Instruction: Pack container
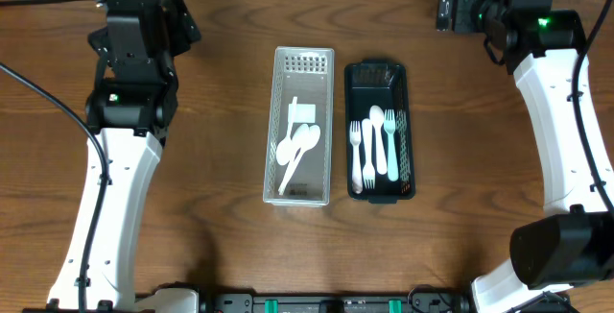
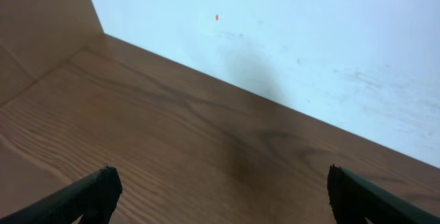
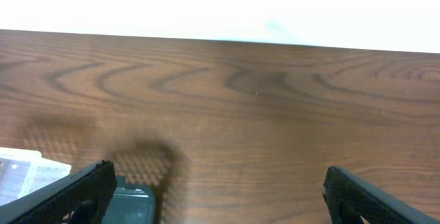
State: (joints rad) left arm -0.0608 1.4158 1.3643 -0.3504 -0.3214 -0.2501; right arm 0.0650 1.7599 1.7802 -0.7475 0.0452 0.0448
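A clear mesh container (image 1: 299, 126) stands upright at the table's middle and holds white spoons (image 1: 299, 148) and a white packet (image 1: 302, 112). Right beside it, a black container (image 1: 380, 129) holds white forks and spoons (image 1: 376, 146). My left gripper (image 2: 220, 191) is open over bare wood at the far left back, well away from both containers. My right gripper (image 3: 218, 186) is open at the far right back, with nothing between its fingers. The black container's corner (image 3: 130, 200) and the clear container's edge (image 3: 27, 172) show low at the left of the right wrist view.
The wooden table (image 1: 221, 236) ends at a pale wall (image 2: 289, 38) just behind both grippers. A brown side panel (image 2: 41, 18) stands at the left. Cables (image 1: 38, 92) trail by the left arm.
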